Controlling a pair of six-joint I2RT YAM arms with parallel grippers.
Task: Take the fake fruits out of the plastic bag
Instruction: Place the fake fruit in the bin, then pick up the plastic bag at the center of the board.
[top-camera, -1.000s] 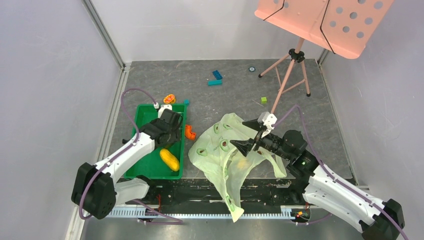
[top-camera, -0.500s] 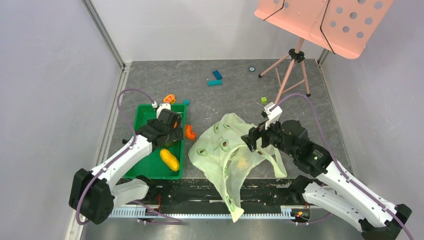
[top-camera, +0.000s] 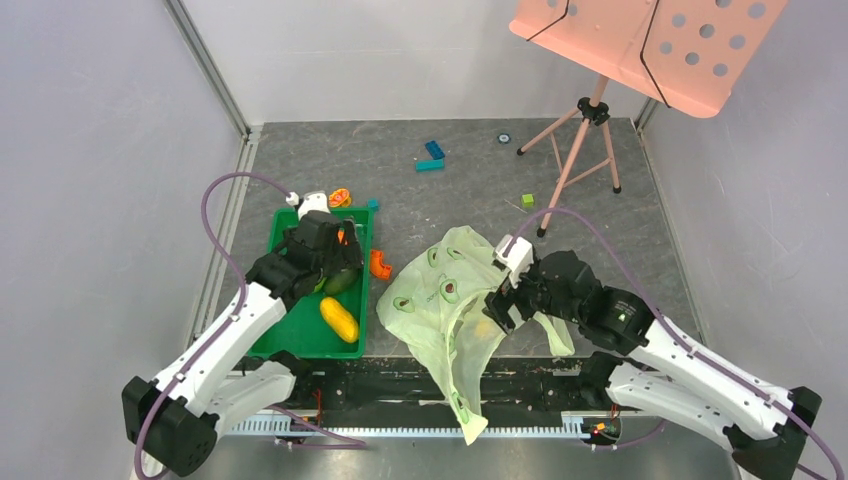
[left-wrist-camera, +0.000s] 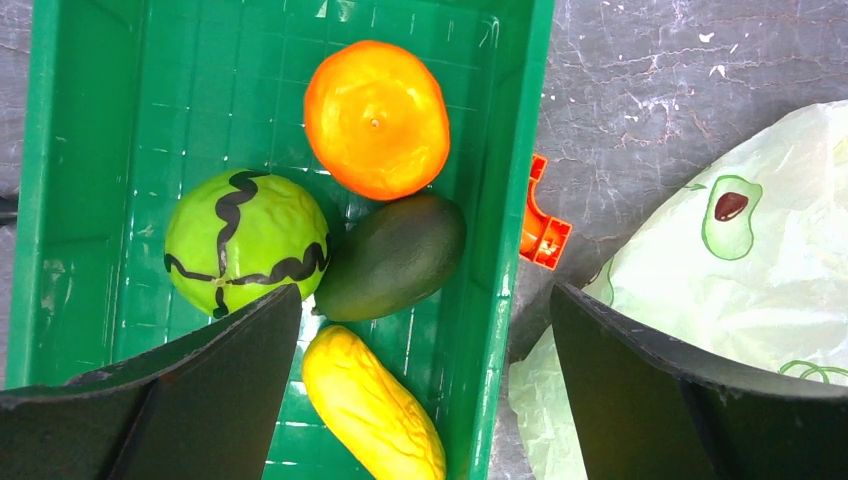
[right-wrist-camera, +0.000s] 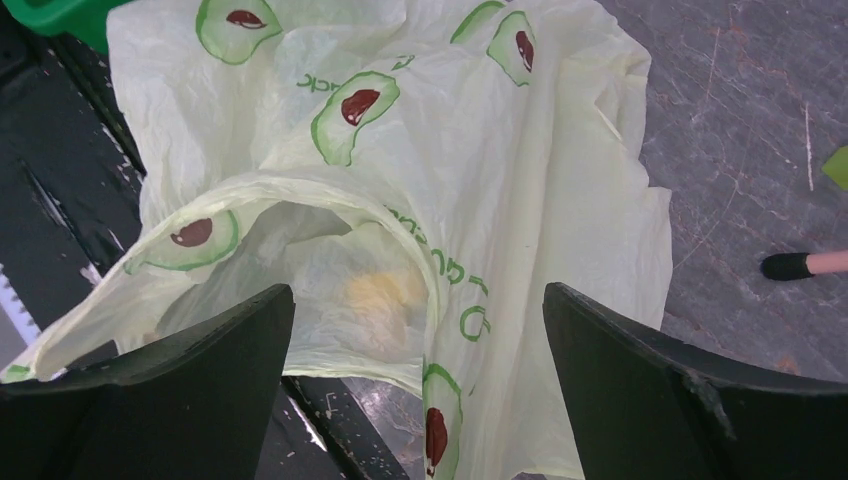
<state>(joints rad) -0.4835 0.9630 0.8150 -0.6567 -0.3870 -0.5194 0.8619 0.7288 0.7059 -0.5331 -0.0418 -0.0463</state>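
Gaping, the crinkly plastic bag (right-wrist-camera: 520, 200) veils a blurred yellowish lump (right-wrist-camera: 385, 293).

Light was bright, even and diffuse, falling from above. Shadows on the table (top-camera: 460, 190) were faint and soft-edged. All views were sharp, without motion blur. Small white glints marked the tray (left-wrist-camera: 515, 150) wall ahead of the left tool (left-wrist-camera: 422, 300), whose own fingers (left-wrist-camera: 200, 400) looked dark and featureless.
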